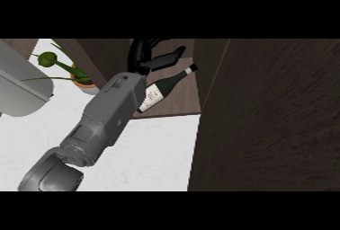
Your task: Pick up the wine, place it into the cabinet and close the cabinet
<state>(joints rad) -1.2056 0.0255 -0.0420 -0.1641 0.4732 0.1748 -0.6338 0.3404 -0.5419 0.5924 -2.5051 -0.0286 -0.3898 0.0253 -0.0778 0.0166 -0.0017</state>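
The head view looks steeply down from close in. A grey forearm (106,121) climbs from the lower-left edge to the hand (140,58), whose fingers (138,47) reach the top centre. The cabinet shelf (182,101) lies just right of the fingers. Farther right, the dark cabinet door (266,121) fills the frame. A potted plant (73,74) stands left of them, with white counter (153,152) back toward the elbow.
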